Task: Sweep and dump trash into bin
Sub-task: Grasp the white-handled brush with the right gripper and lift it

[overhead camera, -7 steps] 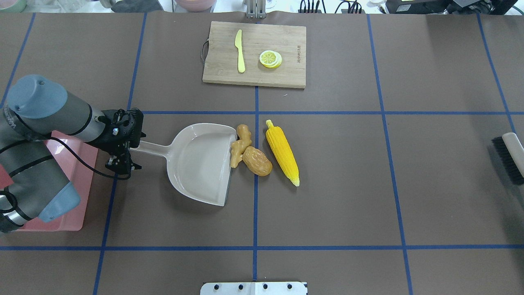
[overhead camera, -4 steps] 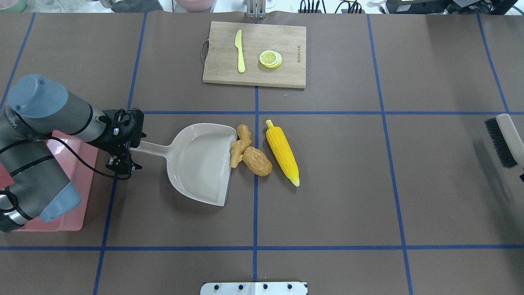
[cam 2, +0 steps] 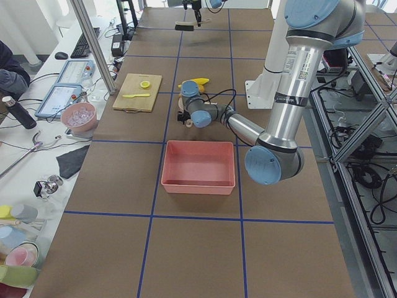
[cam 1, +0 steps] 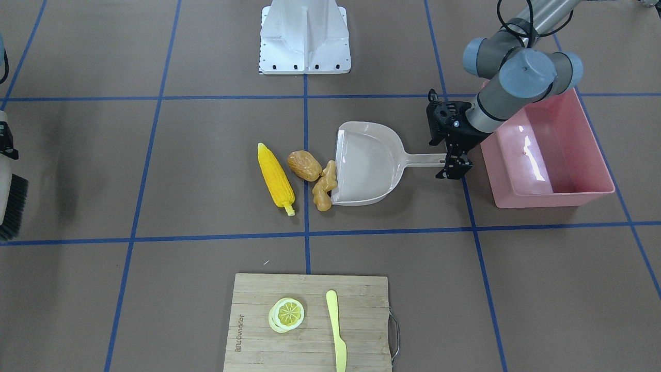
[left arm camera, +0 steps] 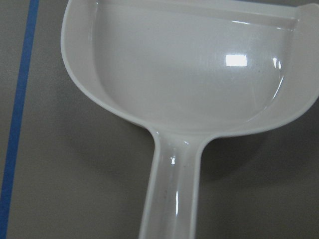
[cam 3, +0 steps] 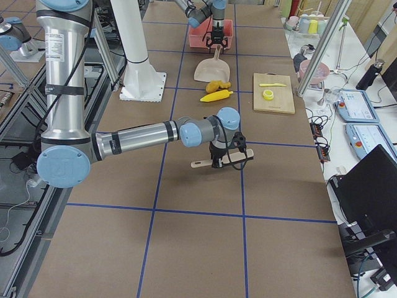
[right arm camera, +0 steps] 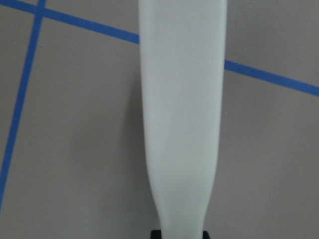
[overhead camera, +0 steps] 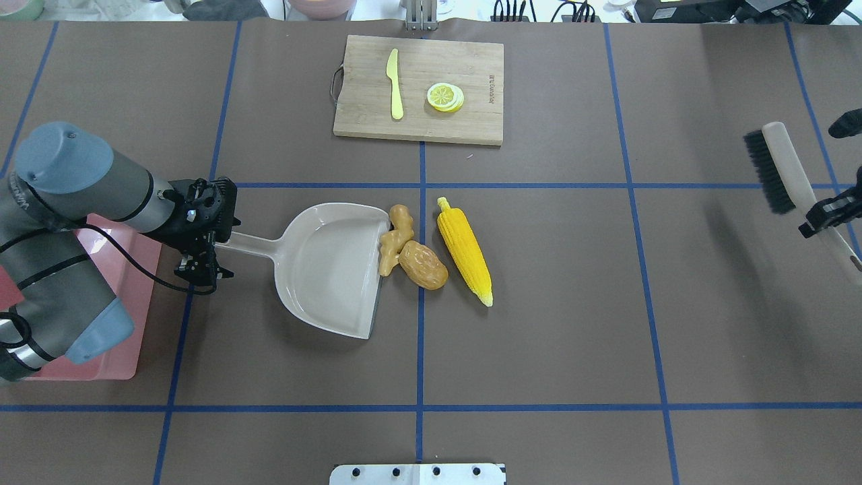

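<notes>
The yellow corn cob (overhead camera: 465, 250), the brown potato piece (overhead camera: 423, 265) and the tan ginger root (overhead camera: 395, 239) lie together on the table. The ginger touches the open lip of the beige dustpan (overhead camera: 330, 269), which is empty inside. My left gripper (overhead camera: 205, 246) is open over the dustpan's handle (left arm camera: 172, 199). The pink bin (cam 1: 555, 199) stands just behind that gripper, partly hidden under my left arm in the overhead view. My right gripper (overhead camera: 830, 214) is shut on the handle of a black-bristled brush (overhead camera: 781, 168), far right of the trash.
A wooden cutting board (overhead camera: 419, 89) at the far side carries a pale yellow knife (overhead camera: 394, 84) and a lemon slice (overhead camera: 444, 97). The white robot base plate (overhead camera: 417, 474) sits at the near edge. Blue tape lines grid the brown table.
The brush has moved further into the overhead view, leftward and toward the far side, and the right gripper now shows. The left arm, dustpan and trash have not moved.
</notes>
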